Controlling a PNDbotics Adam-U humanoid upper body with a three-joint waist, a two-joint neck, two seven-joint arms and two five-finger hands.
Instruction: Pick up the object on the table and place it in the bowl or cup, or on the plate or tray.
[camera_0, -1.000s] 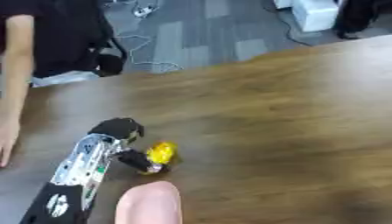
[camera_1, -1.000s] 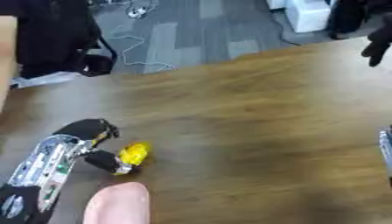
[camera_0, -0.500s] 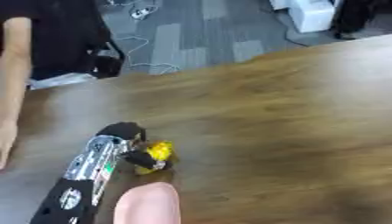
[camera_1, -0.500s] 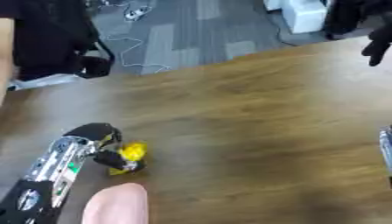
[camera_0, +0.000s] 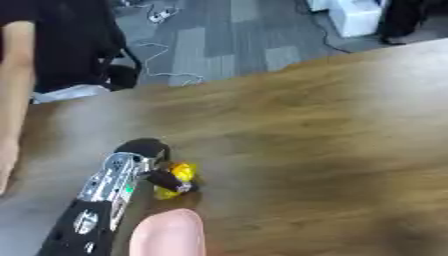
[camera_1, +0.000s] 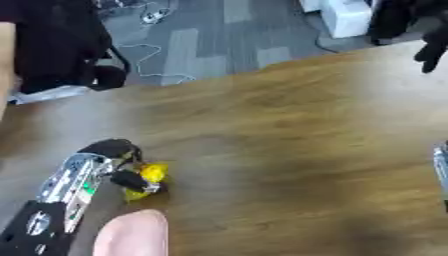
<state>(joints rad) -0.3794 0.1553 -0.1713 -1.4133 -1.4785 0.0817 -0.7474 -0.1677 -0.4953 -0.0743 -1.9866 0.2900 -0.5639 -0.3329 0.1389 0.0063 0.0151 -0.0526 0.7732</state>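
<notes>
your left hand (camera_0: 144, 155) has its fingers (camera_0: 168, 179) curled around the small yellow object (camera_0: 178, 176) on the counter (camera_0: 332, 140), with the pink container (camera_0: 168, 235) just nearer.

Soft, even indoor light, faint shadows on the wooden table (camera_0: 332, 150), and both views blurred throughout.

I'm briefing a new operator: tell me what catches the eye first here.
The small yellow object at the lower left of the wooden table, with the robot's left hand curled round it. Just below, a pale pink rounded thing pokes up from the bottom edge.
</notes>
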